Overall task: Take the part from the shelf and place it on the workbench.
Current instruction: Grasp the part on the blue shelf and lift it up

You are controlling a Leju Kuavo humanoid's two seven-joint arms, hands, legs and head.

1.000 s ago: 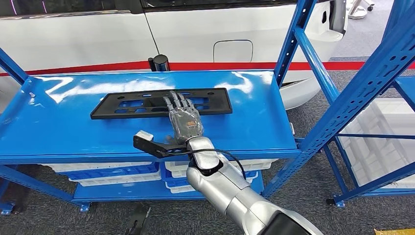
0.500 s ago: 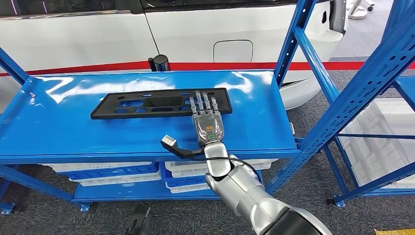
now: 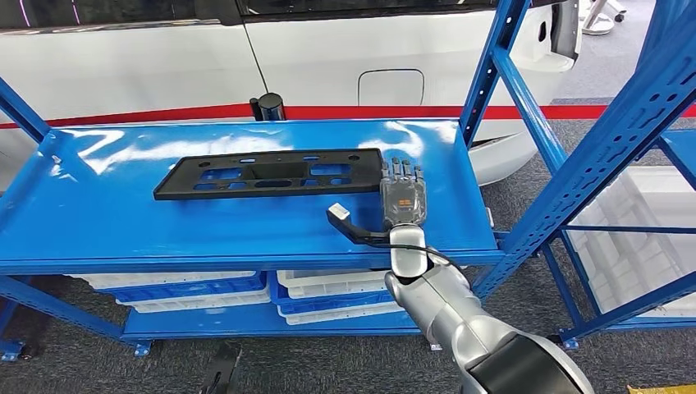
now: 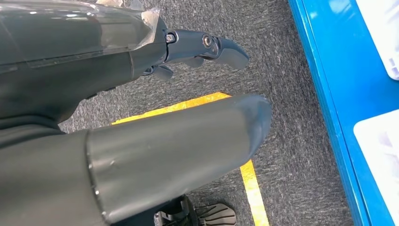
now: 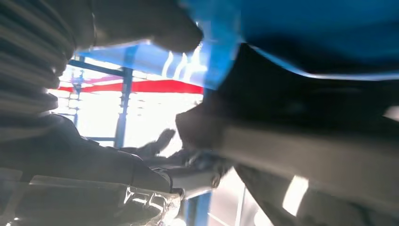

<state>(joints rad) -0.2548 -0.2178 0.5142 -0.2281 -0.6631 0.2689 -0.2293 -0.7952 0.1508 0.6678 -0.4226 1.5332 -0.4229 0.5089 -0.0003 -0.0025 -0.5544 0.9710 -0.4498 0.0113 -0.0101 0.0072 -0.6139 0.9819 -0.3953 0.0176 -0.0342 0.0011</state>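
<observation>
A: Well, where's the part (image 3: 271, 173)?

B: Flat on the blue shelf (image 3: 98, 222). The right hand (image 3: 401, 195) sits at its right end, fingers stretched flat and holding nothing.

A: And the risk?

B: A one-ended grasp could let the long plate tilt or slip off. The left hand (image 4: 141, 117) hangs empty.

One black part (image 3: 271, 173) lies on the top deck of the blue shelf (image 3: 107, 222); one robot hand (image 3: 401, 194) sits at the part's right end; one white car (image 3: 328, 49) stands behind the shelf. Under the shelf's top deck, two stacks of white and blue bins (image 3: 328, 283) show; one further blue rack (image 3: 624, 148) stands to the shelf's right.
</observation>
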